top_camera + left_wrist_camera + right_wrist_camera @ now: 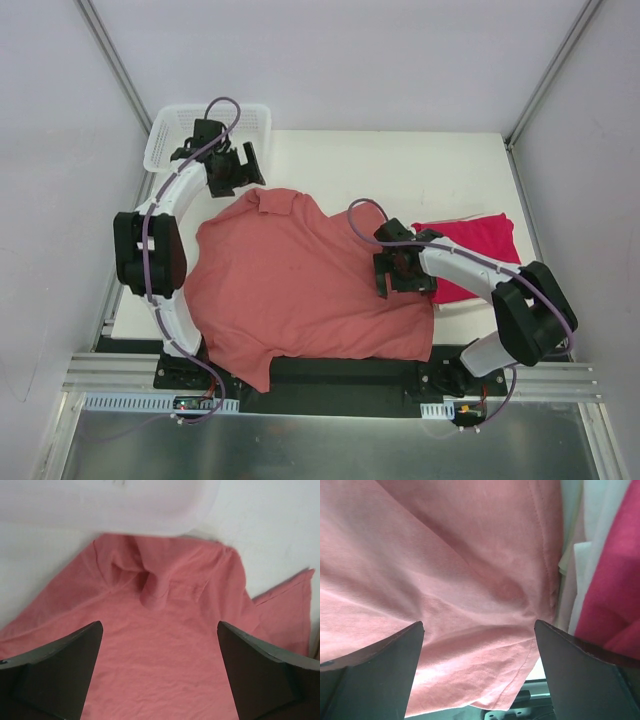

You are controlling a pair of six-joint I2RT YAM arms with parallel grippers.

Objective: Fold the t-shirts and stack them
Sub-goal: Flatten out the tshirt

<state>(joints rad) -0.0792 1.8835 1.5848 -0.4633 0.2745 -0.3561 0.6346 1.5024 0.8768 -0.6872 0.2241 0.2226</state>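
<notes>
The white bench [400,160] is seen mid-frame. A salmon-pink t-shirt [290,280] is spread over its centre and left, with part overhanging the lower edge. A folded crimson t-shirt [475,240] is laid at the right side. A white mesh basket [165,140] is set at the upper-left corner.

A: Where is the spread t-shirt [300,285] laid?
B: Mid-table [420,170], with its near part hung over the front edge.
A: And the folded t-shirt [485,240]?
B: Just right of it. The basket [165,140] is set at the far-left corner.
</notes>
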